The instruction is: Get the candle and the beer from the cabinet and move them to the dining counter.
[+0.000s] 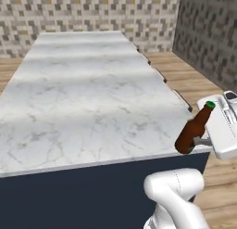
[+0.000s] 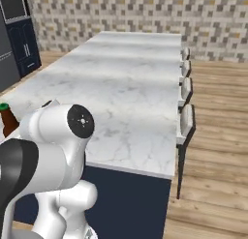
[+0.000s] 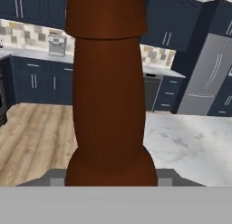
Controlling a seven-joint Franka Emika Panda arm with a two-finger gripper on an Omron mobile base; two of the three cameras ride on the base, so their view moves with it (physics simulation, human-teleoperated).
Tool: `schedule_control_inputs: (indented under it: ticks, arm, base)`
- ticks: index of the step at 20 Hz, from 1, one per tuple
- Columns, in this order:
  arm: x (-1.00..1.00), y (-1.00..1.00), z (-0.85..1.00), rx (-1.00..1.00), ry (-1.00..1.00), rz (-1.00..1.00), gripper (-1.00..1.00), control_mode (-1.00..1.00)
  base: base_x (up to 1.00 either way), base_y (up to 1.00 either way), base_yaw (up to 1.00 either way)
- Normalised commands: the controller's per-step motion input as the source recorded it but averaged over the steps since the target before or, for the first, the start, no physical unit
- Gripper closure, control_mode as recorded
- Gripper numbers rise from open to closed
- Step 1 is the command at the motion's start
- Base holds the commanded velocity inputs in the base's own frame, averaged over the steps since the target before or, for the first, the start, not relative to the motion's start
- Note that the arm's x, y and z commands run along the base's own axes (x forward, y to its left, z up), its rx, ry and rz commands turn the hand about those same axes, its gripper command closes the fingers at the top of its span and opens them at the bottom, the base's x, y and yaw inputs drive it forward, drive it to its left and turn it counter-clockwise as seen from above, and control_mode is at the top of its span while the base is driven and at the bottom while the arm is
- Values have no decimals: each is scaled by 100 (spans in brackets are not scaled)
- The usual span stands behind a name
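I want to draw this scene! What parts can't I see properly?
- Claw: left base view, its tips hide behind the beer.
- Beer: right base view, the arm covers all but its cap and neck; hand view, top is cut off.
- Dining counter: left side cut off.

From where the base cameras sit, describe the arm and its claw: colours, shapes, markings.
The arm is glossy white, built of rounded tubular links. One joint carries a round black cap with a small pale mark at its centre; a dark curved section shows beside it. The claw has a boxy white body and grey fingers.
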Motion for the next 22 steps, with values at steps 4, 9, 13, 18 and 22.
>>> schedule_control_inputs:
  ticks: [4,9,13,18,22]
  arm:
    - [0,0,0,0,0,0,100,100]
    - [0,0,0,0,0,0,100,100]
    - [0,0,0,0,0,0,100,100]
    - [0,0,0,0,0,0,100,100]
    - [0,0,0,0,0,0,100,100]
  base:
    - [39,-72,0]
    - [26,-59,12]
    - [20,-64,14]
    - [14,-68,15]
    - [11,-72,16]
